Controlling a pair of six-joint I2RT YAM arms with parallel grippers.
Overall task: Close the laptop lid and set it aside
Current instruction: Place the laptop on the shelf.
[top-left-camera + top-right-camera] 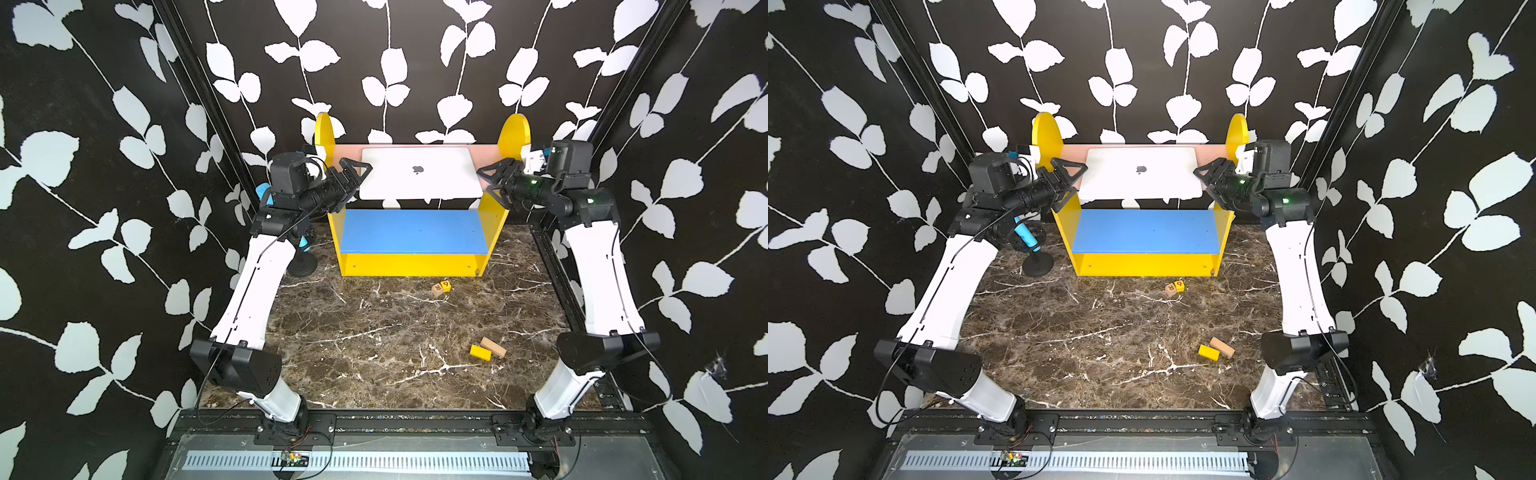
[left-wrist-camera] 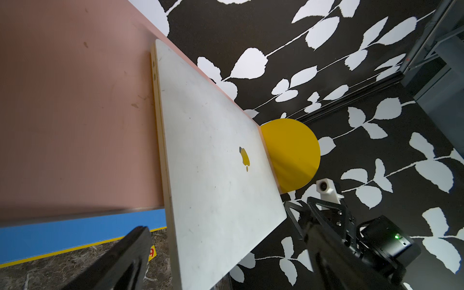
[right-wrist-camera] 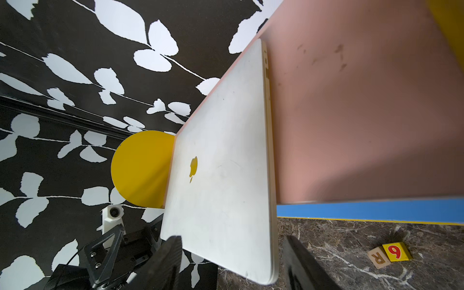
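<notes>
Silver-white thin rectangular laptop [image 1: 419,172] lies on the pinkish top board [image 1: 345,151] of the yellow shelf [image 1: 494,216], overhanging its front, with the apple-logo lid [image 2: 213,163] already down. The left hand [image 1: 360,180] and right hand [image 1: 485,183] are both open at its side edges. Setting aside remains: both should clamp evenly, then lift.

pink board [image 1: 348,150]: closed laptop [image 1: 419,183] | marble table [image 1: 365,332]: yellow shelf [image 1: 411,264], letter blocks [image 1: 441,287]

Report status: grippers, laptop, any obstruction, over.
Left gripper open beside laptop; right gripper open, straddling its front corner. Lid shut, laptop on pink shelf board, front overhanging. Nothing in the way.
</notes>
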